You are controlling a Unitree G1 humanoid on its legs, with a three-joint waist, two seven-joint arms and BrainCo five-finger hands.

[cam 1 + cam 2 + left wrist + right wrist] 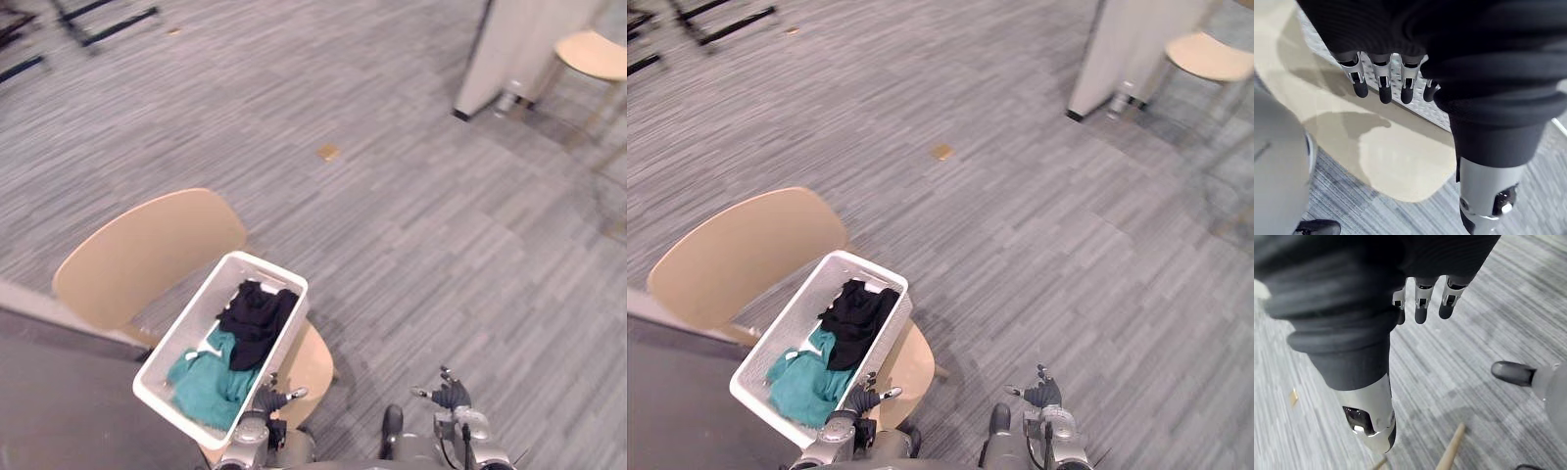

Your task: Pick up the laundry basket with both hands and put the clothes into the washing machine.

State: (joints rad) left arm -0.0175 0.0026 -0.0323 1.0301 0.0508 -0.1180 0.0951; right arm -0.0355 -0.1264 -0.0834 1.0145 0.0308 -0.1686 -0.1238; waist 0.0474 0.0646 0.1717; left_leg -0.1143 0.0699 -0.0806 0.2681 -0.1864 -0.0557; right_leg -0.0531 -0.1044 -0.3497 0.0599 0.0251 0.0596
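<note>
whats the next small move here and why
Probably swing the right hand toward the white basket: it hangs open over the floor, apart from it, while the left hand sits open beside the basket's wall. The basket rests on the chair, gripped by neither.

Eye views: down from the head, sharing the basket point(196, 323) beside the left hand point(275, 399).
Wrist views: close, looking past the fingers point(1383, 83).
</note>
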